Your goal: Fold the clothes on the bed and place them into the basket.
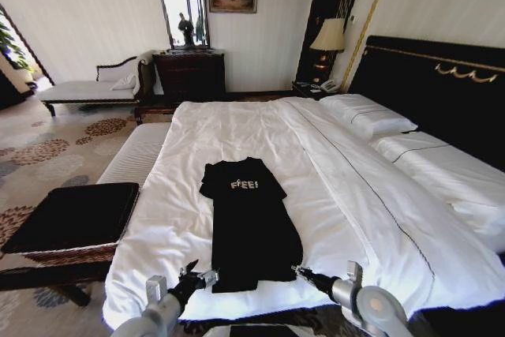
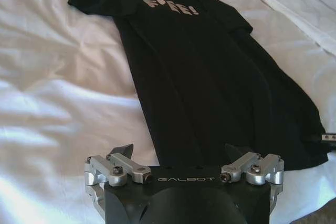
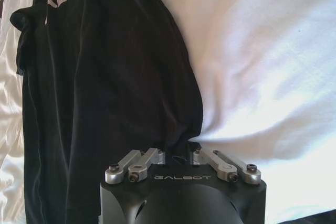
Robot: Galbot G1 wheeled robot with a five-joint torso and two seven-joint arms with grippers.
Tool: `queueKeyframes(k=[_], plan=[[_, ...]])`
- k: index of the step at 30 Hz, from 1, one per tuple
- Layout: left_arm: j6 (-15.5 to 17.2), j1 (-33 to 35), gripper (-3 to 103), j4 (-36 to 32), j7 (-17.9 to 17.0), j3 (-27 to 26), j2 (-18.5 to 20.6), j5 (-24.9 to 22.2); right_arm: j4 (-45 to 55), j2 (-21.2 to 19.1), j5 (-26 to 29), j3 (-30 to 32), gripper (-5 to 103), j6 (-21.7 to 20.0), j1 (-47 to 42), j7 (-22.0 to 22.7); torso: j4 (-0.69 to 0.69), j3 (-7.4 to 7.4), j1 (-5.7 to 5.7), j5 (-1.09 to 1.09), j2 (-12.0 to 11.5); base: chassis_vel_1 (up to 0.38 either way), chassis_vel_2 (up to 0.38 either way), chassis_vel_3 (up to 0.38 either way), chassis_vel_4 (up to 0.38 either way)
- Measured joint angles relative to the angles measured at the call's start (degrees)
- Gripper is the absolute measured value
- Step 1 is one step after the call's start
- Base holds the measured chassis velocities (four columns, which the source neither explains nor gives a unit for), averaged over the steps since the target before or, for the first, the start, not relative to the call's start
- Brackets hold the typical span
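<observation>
The clothes (image 1: 251,226), a black T-shirt with white "FREE" lettering, lie flat and narrow on the white duvet of the bed (image 1: 260,128), hem towards me. My left gripper (image 1: 193,275) hovers at the hem's left corner. In the left wrist view, the left gripper (image 2: 178,153) is open, with the clothes (image 2: 210,77) just beyond its black fingertips (image 2: 124,149). My right gripper (image 1: 303,273) sits at the hem's right corner. In the right wrist view, the right gripper (image 3: 177,157) has its jaws drawn together on the edge of the clothes (image 3: 105,87). The basket (image 1: 72,222), wicker with a black top, stands left of the bed.
A pale upholstered bench (image 1: 136,154) stands beside the bed behind the basket. White pillows (image 1: 367,114) lie against the black headboard (image 1: 430,84) at the right. A dark dresser (image 1: 189,75) and a chaise (image 1: 87,88) stand along the far wall.
</observation>
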Motion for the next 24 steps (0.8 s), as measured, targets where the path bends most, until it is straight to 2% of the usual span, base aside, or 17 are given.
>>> queueKeyframes(k=[2, 4, 6, 8, 10, 13, 15, 19, 24], plan=[[3.6, -4.3, 102, -0.2, -2.1, 2.3, 2.0, 0.2, 0.1, 0.0, -0.1, -0.3, 10, 0.0, 0.3, 0.2, -0.02, 0.0, 0.0, -0.01, 0.0, 0.0, 0.0, 0.0, 0.0], [4.3, -5.1, 101, -0.4, -2.6, 2.7, 2.5, 0.2, 0.1, 0.0, -0.1, -0.3, 10, 0.0, 0.3, 0.2, -0.02, 0.0, 0.0, -0.01, 0.0, 0.0, 0.0, 0.0, 0.0], [6.7, -7.6, 99, -0.7, -3.7, 5.1, 4.5, 0.4, 0.1, 0.1, -0.1, -0.3, 2, 0.0, 0.4, 0.2, -0.01, 0.0, 0.0, 0.0, 0.0, 0.0, 0.0, 0.0, 0.0], [7.5, -8.3, 98, -0.7, -3.8, 6.4, 5.2, 0.8, 0.0, 0.1, -0.2, -0.4, 2, 0.0, 0.5, 0.2, -0.01, 0.0, 0.0, 0.0, 0.0, 0.0, 0.0, 0.0, 0.0], [9.0, -10.1, 98, -0.6, -3.8, 10.4, 6.9, 2.7, -0.3, 0.5, -0.6, -0.8, 2, 0.0, 0.7, 0.3, -0.01, 0.0, 0.0, 0.0, 0.0, 0.0, 0.0, 0.0, 0.0], [9.8, -11.5, 98, -0.5, -4.5, 13.0, 7.8, 3.2, -0.4, 0.7, -0.9, -1.2, 2, 0.0, 0.8, 0.4, -0.01, 0.0, 0.0, -0.01, 0.0, 0.0, 0.0, 0.0, 0.0], [10.3, -13.6, 94, 0.0, -6.6, 16.0, 8.4, 3.2, -0.3, 0.8, -1.4, -1.6, 2, 0.0, 0.7, 0.4, -0.01, 0.0, 0.0, 0.0, 0.0, 0.0, 0.0, 0.0, 0.0], [10.3, -14.1, 89, 2.0, -9.2, 16.9, 8.2, 3.1, -0.3, 0.8, -1.5, -1.6, 2, 0.0, 0.7, 0.4, -0.01, 0.0, 0.0, 0.0, 0.0, 0.0, 0.0, 0.0, 0.0], [10.3, -13.5, 87, 5.0, -9.9, 17.8, 6.1, 3.7, -0.5, 1.2, -1.5, -1.8, 2, 0.0, 1.3, 0.4, 0.0, 0.0, 0.0, 0.0, 0.0, 0.0, 0.0, 0.0, 0.0]])
